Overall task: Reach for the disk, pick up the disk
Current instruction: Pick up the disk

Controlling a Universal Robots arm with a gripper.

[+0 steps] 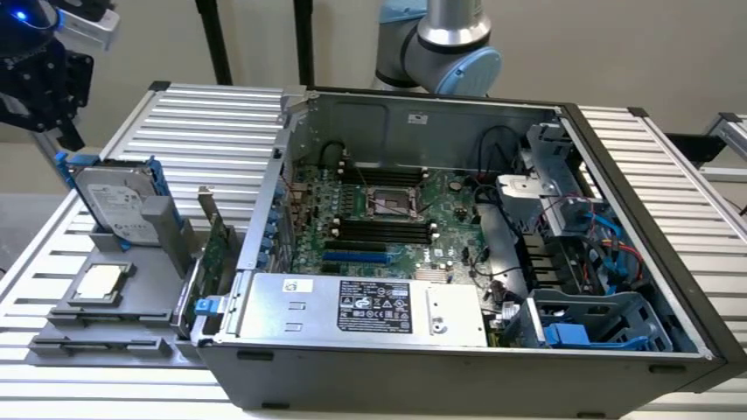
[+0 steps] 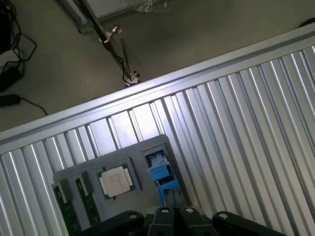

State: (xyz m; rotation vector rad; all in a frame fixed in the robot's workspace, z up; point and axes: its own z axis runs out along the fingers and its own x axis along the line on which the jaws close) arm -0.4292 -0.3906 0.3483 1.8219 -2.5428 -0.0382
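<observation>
Exterior view's middle and right are taken up by an open computer case (image 1: 467, 262), laid on a ribbed metal worktop (image 1: 210, 122). A motherboard (image 1: 386, 219) and a silver box with a black label (image 1: 362, 306) are seen inside it. At that view's left, just beside the case, a grey tray (image 1: 117, 311) is set on the worktop. In it the disk (image 1: 117, 206) is stood on edge and tilted back, edged by its blue frame. A square silver chip (image 1: 100, 284) is seated flat in a pocket just in front. The gripper (image 1: 65, 127) is hung above the disk's upper end — near, yet apart from it — and is pointed downward. In the wrist view the fingers (image 2: 163, 216) are seen drawn narrowly together, with nothing gripped.
</observation>
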